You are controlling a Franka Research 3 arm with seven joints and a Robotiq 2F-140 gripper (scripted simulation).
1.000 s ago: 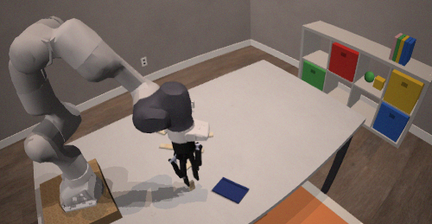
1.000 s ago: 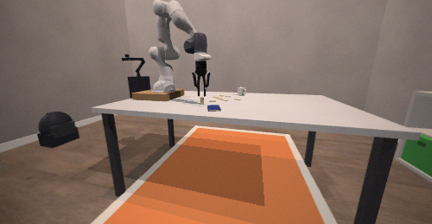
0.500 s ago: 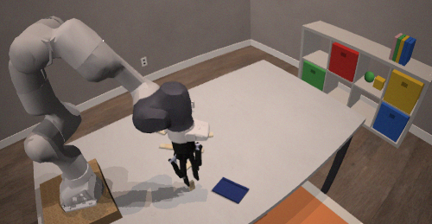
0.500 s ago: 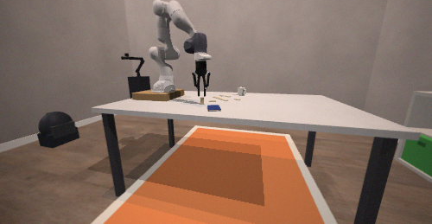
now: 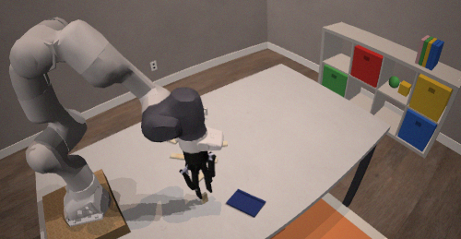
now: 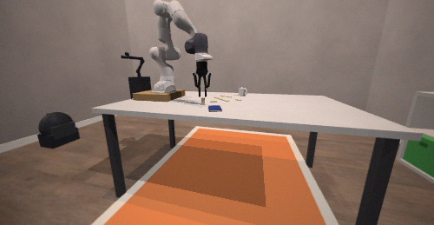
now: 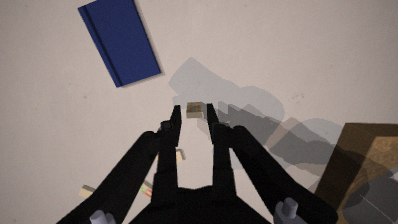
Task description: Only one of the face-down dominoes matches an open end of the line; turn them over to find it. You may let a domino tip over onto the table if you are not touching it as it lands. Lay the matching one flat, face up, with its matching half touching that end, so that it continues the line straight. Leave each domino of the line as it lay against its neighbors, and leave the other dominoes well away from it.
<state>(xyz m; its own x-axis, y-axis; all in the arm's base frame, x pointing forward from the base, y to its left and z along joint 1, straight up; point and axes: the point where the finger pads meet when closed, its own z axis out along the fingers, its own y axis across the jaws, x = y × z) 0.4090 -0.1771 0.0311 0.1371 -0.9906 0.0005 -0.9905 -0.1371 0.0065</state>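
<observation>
A tan domino (image 5: 205, 197) (image 6: 202, 102) (image 7: 194, 109) stands upright on its end on the table. My gripper (image 5: 206, 194) (image 6: 202, 96) (image 7: 194, 112) points down just above it, with its fingers partly spread and nothing between them. The line of dominoes (image 5: 176, 156) (image 6: 221, 99) lies behind the gripper, partly hidden in the top view; a piece with red marks (image 7: 146, 190) shows beside a finger in the wrist view. A flat domino (image 5: 201, 176) (image 6: 213, 102) (image 7: 180, 154) lies nearer the gripper. Another flat domino (image 5: 225, 143) (image 6: 238, 100) lies to the right. Pips are too small to read.
A dark blue book-like slab (image 5: 246, 203) (image 6: 214, 109) (image 7: 120, 42) lies flat near the standing domino. A white mug (image 6: 242, 91) stands farther back, mostly hidden by the arm in the top view. The arm's wooden base (image 5: 78, 230) (image 6: 158, 95) (image 7: 335, 167) is at the left end of the table.
</observation>
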